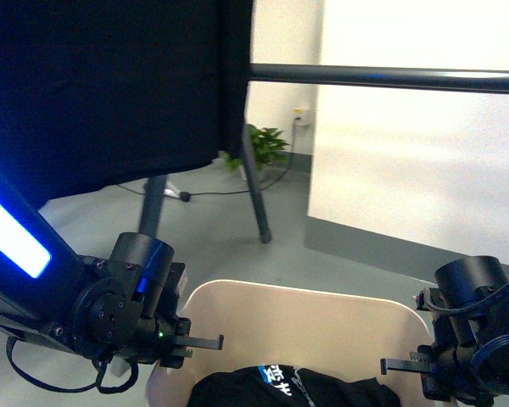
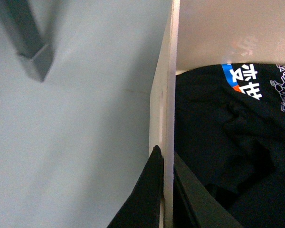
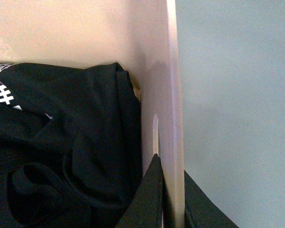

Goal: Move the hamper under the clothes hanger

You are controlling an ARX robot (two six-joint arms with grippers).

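Hamper gripped, ready to slide!
Dark grey metal clothes hanger [image 1: 382, 76] stands ahead; beige plastic hamper [image 1: 297, 331] sits on the floor [image 1: 212, 229] short of its bar, between my arms, black garment [image 1: 339, 394] inside. My left hand [image 2: 165, 159] and right hand [image 3: 172, 166] each pinch a side wall, nearly closed. Next, I reckon: one even push forward.

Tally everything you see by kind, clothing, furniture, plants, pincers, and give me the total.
Beige hamper: 1
Grey clothes hanger: 1
Black garment in the hamper: 1
Hanging black cloth: 1
Potted plant: 1
Pincers: 2, left pincer and right pincer
Total: 7
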